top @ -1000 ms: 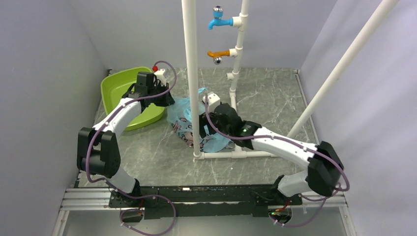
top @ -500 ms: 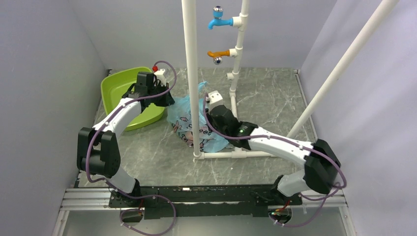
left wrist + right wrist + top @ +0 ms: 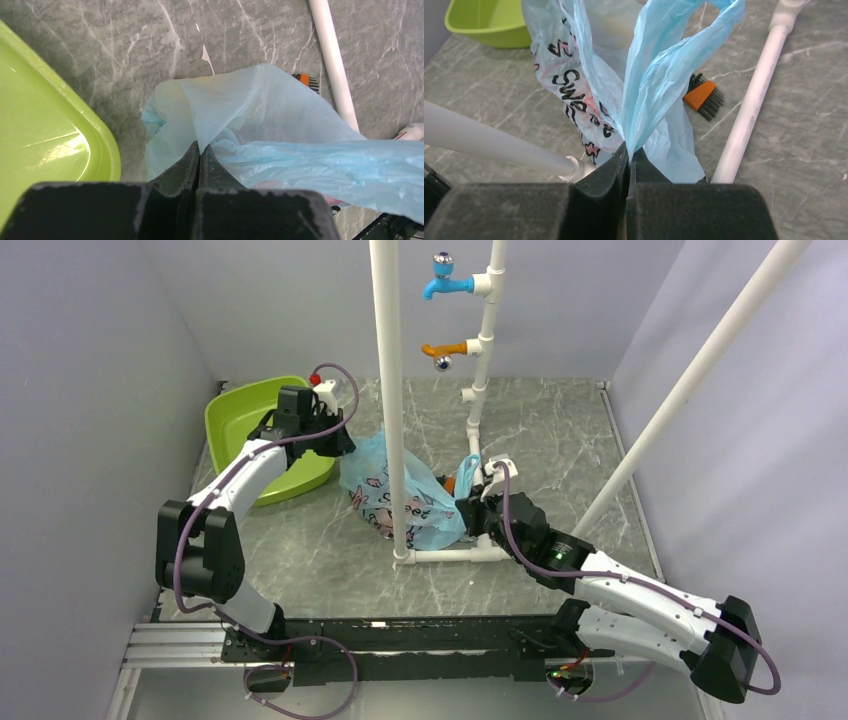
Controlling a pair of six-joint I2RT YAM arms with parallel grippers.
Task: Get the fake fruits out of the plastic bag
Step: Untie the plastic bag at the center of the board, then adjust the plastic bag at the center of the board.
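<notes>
The thin, crinkly light-blue plastic bag point(image 3: 365, 480) lies between 2 grippers. The left gripper point(image 3: 200, 150), jaws pressed together, pinches its edge; the right gripper point(image 3: 629, 150) pinches a bunched fold.

The right pincer point(image 3: 470, 503) has swung from above the plastic bag point(image 3: 425, 508) to its right edge. Wide apart a second ago, its jaws now pinch a fold of blue film. An orange-and-black brush point(image 3: 702, 96) shows beside the bag.
</notes>
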